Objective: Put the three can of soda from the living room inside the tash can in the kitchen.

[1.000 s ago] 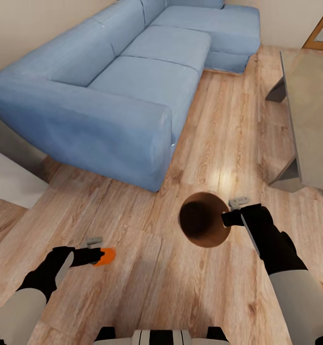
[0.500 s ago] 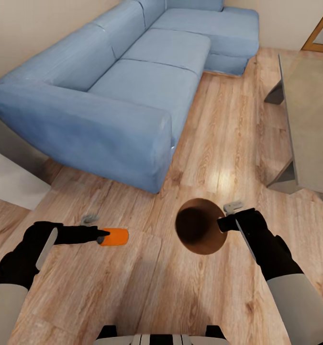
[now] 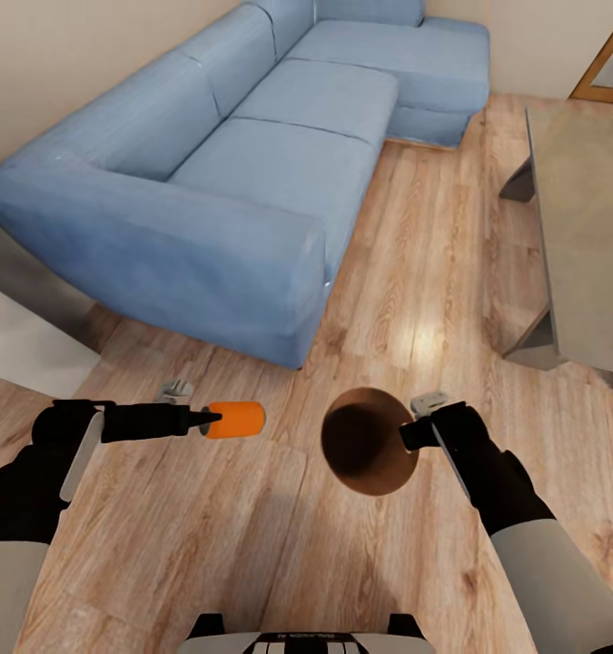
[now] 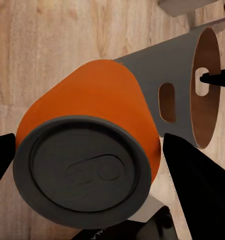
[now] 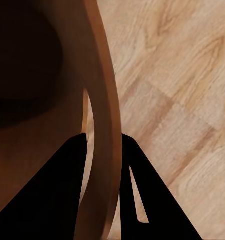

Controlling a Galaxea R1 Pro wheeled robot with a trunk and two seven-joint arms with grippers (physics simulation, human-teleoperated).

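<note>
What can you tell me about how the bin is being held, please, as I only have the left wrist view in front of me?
Observer: In the right wrist view, the right gripper is shut on the trash can, one finger inside its wall and one outside.
Operator: Thank you. Which way does the bin face?
Observer: In the head view its coppery mouth opens up toward the camera, above the wood floor.
Operator: And where is my can relative to it?
Observer: The orange soda can, shut in the left gripper, lies sideways to the bin's left, apart from it.
</note>
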